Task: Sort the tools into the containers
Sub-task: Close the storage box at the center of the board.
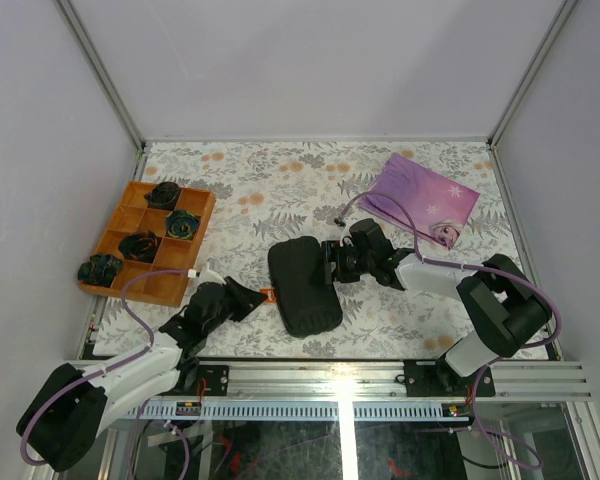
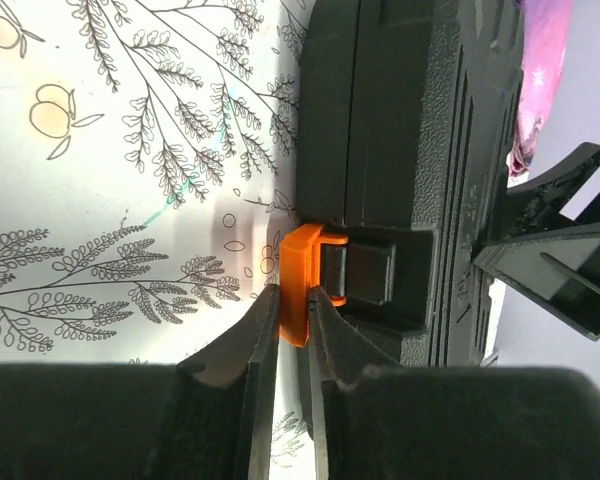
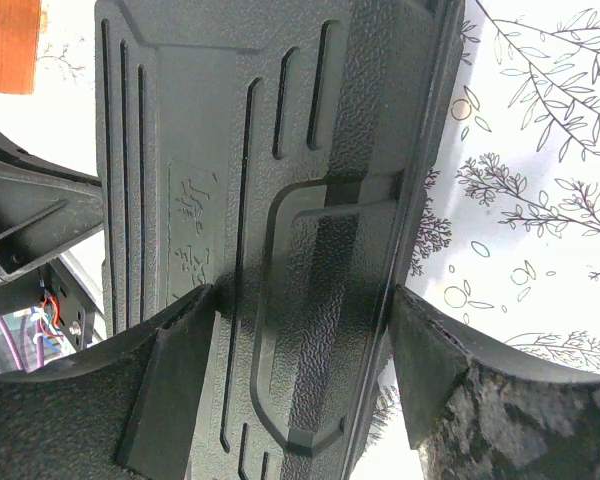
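The floral table (image 1: 280, 180) carries a black case (image 1: 302, 285), orange tray (image 1: 130, 262) and purple bag (image 1: 425, 200).

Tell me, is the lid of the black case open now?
No, the black case lies closed on the table, and its orange latch sticks out from its side.

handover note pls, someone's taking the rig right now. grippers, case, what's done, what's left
Left gripper: fingers pinched on the orange latch of the black tool case.
Right gripper: fingers wide, straddling the case across its right side, bracing it.
Case: shut, flat on the table at centre.
Also on the table: orange tray at left with dark coiled lumps, purple bag at back right.
Done: case braced, latch gripped.
Left: unlatch, open the case, sort tools. No tools visible in any view.
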You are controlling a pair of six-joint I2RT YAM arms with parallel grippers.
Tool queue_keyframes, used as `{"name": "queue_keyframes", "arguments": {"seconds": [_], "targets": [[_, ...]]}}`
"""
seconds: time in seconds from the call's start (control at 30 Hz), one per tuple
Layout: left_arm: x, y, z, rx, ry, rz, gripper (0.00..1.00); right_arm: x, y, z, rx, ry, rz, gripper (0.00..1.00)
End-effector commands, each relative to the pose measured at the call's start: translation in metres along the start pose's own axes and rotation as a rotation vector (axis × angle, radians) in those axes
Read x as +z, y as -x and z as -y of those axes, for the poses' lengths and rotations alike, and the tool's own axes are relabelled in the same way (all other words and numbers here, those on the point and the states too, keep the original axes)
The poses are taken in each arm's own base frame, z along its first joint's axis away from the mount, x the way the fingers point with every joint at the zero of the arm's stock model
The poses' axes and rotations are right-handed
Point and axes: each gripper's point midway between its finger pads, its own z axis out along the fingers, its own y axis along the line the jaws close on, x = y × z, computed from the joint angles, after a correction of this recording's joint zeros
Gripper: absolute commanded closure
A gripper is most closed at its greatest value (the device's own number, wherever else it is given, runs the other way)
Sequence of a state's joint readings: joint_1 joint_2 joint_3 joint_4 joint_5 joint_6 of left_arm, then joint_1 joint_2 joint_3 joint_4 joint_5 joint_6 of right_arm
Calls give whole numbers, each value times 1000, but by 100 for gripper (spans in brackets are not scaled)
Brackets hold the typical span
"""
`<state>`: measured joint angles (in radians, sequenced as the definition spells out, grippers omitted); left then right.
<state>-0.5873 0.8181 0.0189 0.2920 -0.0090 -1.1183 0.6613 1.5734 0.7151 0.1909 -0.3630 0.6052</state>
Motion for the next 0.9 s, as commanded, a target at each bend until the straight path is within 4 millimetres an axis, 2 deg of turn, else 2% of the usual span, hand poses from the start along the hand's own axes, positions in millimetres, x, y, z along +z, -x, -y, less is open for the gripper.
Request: {"name": "queue_keyframes", "arguments": {"seconds": [0.0,0.53,0.87], "targets": [[-2,7,-21,60,127,23,94,2,-54,43,-10,-158,-165,39],[-10,23,5,151,199,41,97,2,-51,42,-13,-159,-165,39],[-14,24,27,159,155,40,94,3,-53,41,-16,-158,-170,39]]}}
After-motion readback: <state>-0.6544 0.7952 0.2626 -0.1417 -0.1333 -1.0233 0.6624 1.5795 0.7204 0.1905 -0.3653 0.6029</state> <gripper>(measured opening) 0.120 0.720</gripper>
